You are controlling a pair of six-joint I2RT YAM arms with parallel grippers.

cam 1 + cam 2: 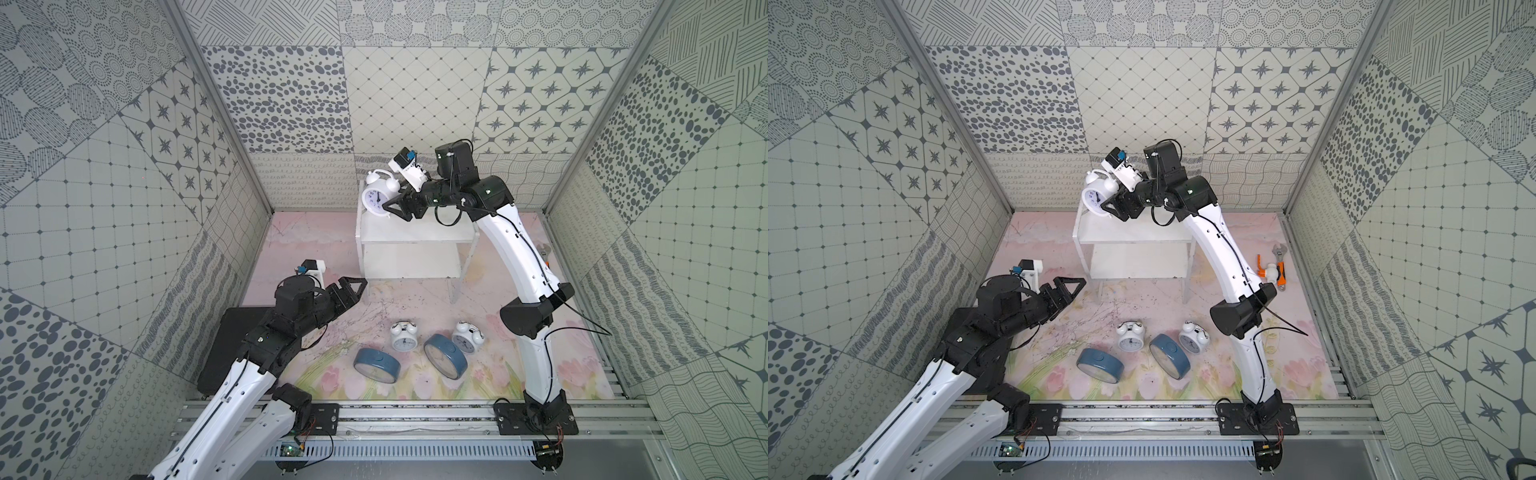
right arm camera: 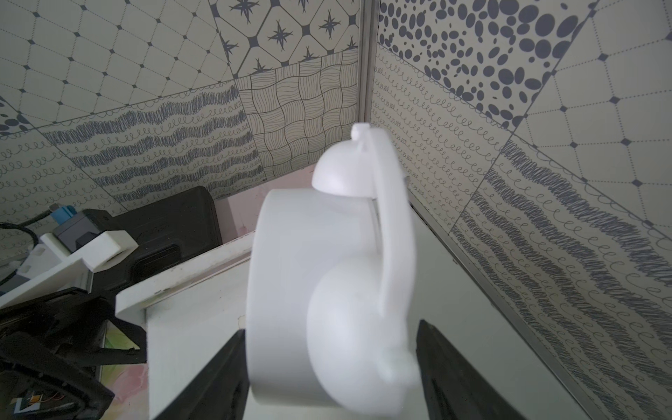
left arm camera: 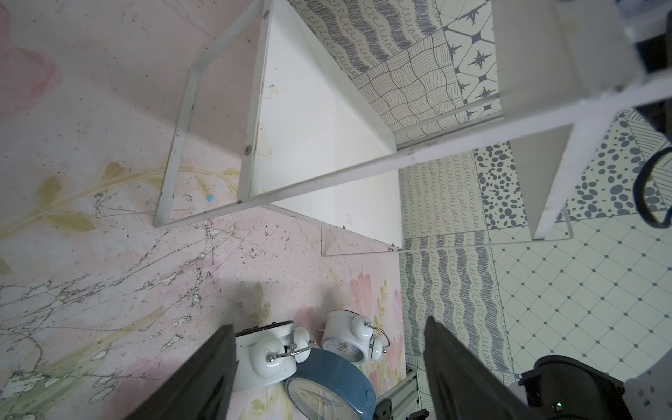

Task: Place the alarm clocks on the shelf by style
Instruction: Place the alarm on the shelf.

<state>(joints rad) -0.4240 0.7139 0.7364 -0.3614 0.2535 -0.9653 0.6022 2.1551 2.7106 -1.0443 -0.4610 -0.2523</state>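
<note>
Right gripper [image 1: 394, 206]: at the top tier's left end, jaws either side of the first white twin-bell clock [image 1: 376, 197]; pinching or just letting go, impossible to tell through the wrist view's blur.
First white twin-bell clock: somewhat tilted, dial toward the front, on or barely above the top tier.
Shelf [image 1: 415, 235]: white, two tiers, at the back of the floral mat [image 1: 374, 399]; lower tier bare, top tier bare apart from that clock.
Left gripper [image 1: 355, 286]: spread wide, pinching nothing, hovering near the shelf's front left leg, well apart from every clock.
On the mat, near the front: second white twin-bell clock [image 1: 404, 336], third white twin-bell clock [image 1: 467, 336], a blue clock [image 1: 445, 350] between that pair, another blue clock [image 1: 376, 365] nearer the left arm.
Done, at a guess: one clock of five delivered or nearly so.
Left to do: two white ones to join the first, both blue ones to the other tier.
Count: three white twin-bell clocks, two blue clocks, one shelf, two tiers.
Aside: orange-and-white tool [image 1: 1268, 271] and wrench [image 1: 1279, 253] by the right wall, untouched.
</note>
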